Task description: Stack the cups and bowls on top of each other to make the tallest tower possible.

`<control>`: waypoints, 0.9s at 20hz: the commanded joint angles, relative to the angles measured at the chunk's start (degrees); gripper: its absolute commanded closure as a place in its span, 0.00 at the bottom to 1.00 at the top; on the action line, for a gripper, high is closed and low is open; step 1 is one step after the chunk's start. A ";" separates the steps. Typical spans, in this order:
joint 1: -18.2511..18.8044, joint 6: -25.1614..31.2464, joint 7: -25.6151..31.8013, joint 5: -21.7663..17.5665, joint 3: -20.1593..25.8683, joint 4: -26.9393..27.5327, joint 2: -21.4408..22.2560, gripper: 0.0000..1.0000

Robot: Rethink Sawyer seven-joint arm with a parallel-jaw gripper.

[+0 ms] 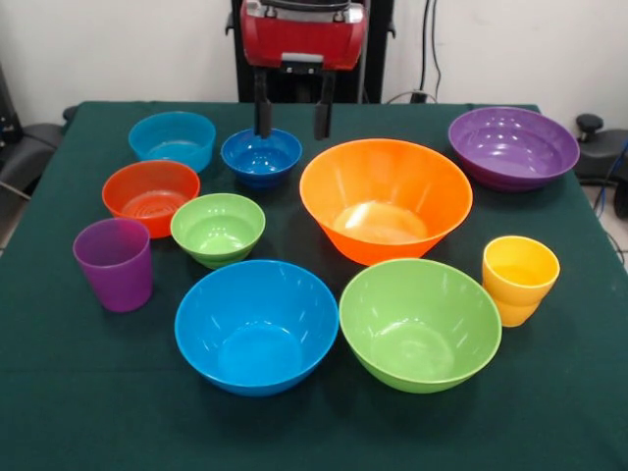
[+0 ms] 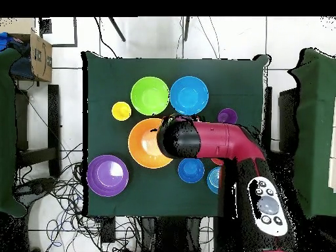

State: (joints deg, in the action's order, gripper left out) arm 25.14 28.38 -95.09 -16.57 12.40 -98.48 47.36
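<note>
While gripper hangs open, bowls unstacked

Glossy smooth plastic on the large orange bowl and large blue bowl, translucent plastic on the purple cup, matt dark green cloth over the bench.

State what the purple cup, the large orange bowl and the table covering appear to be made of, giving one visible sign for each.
Purple cup: likely translucent plastic; light glows through its wall.
Large orange bowl: likely glossy plastic; a bright highlight sits on its inside.
Table covering: looks like matte dark green cloth; it shows no shine.
</note>
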 commanded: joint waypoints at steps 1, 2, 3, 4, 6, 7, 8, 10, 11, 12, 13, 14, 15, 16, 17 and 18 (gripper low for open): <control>2.25 7.74 14.48 -5.80 8.50 6.29 -5.99 0.00; 2.66 7.60 14.74 -6.22 8.96 6.70 -6.48 0.00; 3.18 7.63 15.50 -6.78 9.57 7.61 -7.41 0.00; 3.50 7.83 15.70 -7.27 9.93 8.06 -7.76 0.00; 4.20 8.12 16.23 -8.11 10.69 8.73 -7.98 0.00; 4.52 8.09 16.34 -8.51 11.09 9.00 -8.31 0.00; 4.74 8.13 16.29 -8.87 11.39 9.15 -8.67 0.00; 4.81 7.70 15.86 -9.89 11.62 9.62 -9.56 0.00; 4.75 6.75 15.22 -10.62 11.45 9.38 -9.78 0.00; 4.84 6.25 14.78 -11.18 11.42 9.27 -9.91 0.00; 5.10 5.61 14.52 -11.70 11.61 9.04 -10.13 0.00; 5.31 5.38 14.32 -12.00 11.74 8.89 -10.25 0.00; 5.56 5.15 14.12 -12.45 11.78 8.82 -10.44 0.00; 5.76 4.94 13.94 -12.89 11.95 8.78 -10.54 0.00; 5.97 4.67 13.93 -13.33 11.99 8.99 -10.88 0.00; 6.13 4.45 13.76 -13.75 12.12 9.03 -11.07 0.00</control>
State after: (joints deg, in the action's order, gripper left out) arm 30.55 28.41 -95.09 -23.89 19.73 -91.23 40.06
